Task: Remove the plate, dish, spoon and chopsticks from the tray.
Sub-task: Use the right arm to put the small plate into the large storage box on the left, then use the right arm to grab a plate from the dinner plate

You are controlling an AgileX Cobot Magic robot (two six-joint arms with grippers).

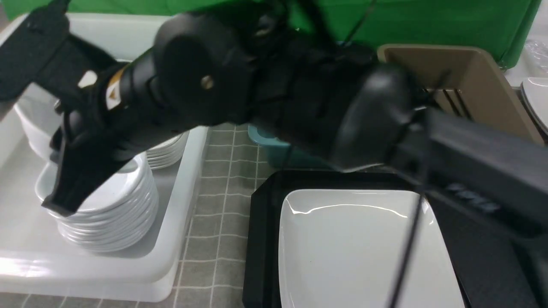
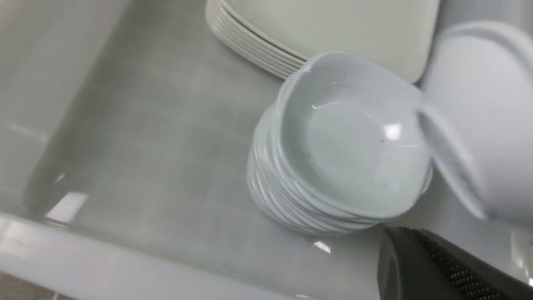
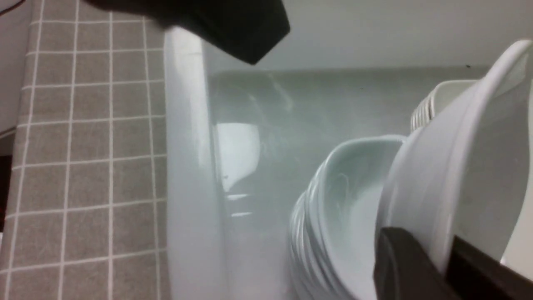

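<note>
**Dish Handling and Container Status**

**Location.** The dish is off the tray. It hangs tilted above the white tub, just over the stack of small dishes. The right end effector is clamped on its rim, one finger on each face of the wall. The left end effector hovers nearby with its fingers together and nothing seen in them.

**Handling.** Treat the dish as rigid, glossy and probably slippery. A rim pinch gives little contact, so the dish may pivot in the grip. It looks breakable, so bring it level onto the stack before release. The plate lies flat on the tray. It is wide and shallow and probably heavier. Take hold at an edge, near a rounded corner.

**Containers.**
- White tub: the dish stack, with a stack of flat plates behind it.
- Brown tub: thin dark lines show inside. Whether these are the chopsticks cannot be told.
- Teal tub: contents hidden.

The spoon is not visible.
</note>
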